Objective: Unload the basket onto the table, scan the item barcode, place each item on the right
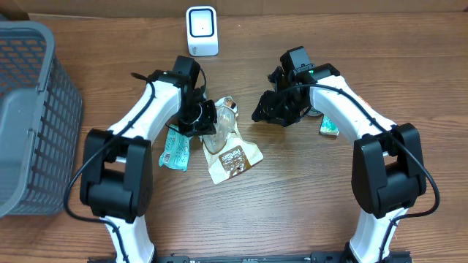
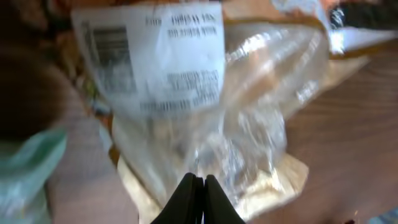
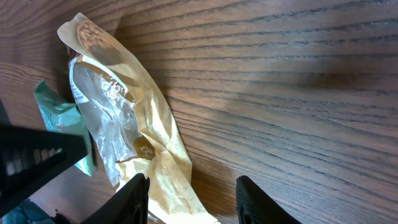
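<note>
Left gripper [image 2: 198,186] pinched shut on clear snack bag [image 2: 249,106], barcode label [image 2: 112,59] beyond its fingertips, right gripper [image 3: 191,190] half open, empty, bag just beside it.

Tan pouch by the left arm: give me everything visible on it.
The tan pouch is cream, paper-like stock with a crinkled clear window and a brown printed patch on its lower end, which lies on the table. A white barcode label sits on the film. The left pincer is shut on that clear film. A teal packet lies beside it.

three packets [image 1: 175,150] [image 1: 231,155] [image 1: 330,129], one scanner [image 1: 202,31], one basket [image 1: 29,117]
</note>
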`<state>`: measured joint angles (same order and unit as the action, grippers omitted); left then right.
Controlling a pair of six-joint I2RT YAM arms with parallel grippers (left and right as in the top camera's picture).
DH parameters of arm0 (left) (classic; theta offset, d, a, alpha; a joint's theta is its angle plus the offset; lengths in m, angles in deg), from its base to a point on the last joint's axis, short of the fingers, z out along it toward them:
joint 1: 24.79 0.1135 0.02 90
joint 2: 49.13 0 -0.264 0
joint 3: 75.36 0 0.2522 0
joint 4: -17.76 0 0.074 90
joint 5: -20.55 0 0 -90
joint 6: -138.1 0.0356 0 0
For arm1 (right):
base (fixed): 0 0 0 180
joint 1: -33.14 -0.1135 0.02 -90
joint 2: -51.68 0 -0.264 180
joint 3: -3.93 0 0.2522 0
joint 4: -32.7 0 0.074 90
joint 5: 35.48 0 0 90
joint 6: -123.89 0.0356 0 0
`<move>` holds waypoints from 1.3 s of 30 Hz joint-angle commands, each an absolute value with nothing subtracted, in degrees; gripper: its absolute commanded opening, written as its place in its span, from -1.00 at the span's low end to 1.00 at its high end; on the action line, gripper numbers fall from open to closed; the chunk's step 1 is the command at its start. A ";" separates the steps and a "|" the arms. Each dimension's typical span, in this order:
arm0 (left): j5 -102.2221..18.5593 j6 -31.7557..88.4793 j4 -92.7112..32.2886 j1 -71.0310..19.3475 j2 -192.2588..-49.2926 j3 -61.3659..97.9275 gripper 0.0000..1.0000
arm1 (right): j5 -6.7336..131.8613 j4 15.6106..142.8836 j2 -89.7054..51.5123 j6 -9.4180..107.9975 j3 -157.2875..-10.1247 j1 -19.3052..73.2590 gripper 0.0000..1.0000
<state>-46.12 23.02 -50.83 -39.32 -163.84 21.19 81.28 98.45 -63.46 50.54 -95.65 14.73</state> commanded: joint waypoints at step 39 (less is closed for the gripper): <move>-27.38 35.30 -32.41 -37.17 -160.85 8.58 -0.91 | 79.62 99.10 -63.11 49.40 -95.32 14.62 -0.01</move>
<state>-33.50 29.49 -32.23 -37.28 -160.76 7.40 80.32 99.17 -63.46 50.10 -95.63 14.73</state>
